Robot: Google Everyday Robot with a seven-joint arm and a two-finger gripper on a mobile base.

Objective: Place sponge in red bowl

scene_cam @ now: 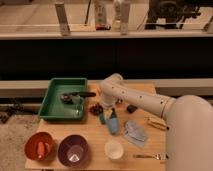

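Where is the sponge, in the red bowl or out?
Out. The sponge sits on the table by the gripper, away from the red bowl.

We see a wooden table (pixel 92 137). A green tray (pixel 46 102) sits at its far left corner and the red bowl (pixel 29 145) at the near left corner. A purple bowl (pixel 65 145) is just beside the red one. A white cup (pixel 114 149) stands by the near edge. The sponge (pixel 113 123) and a grey-blue cloth (pixel 135 132) lie mid-table. The gripper (pixel 102 118) is low over the table, on the tray side of the sponge.
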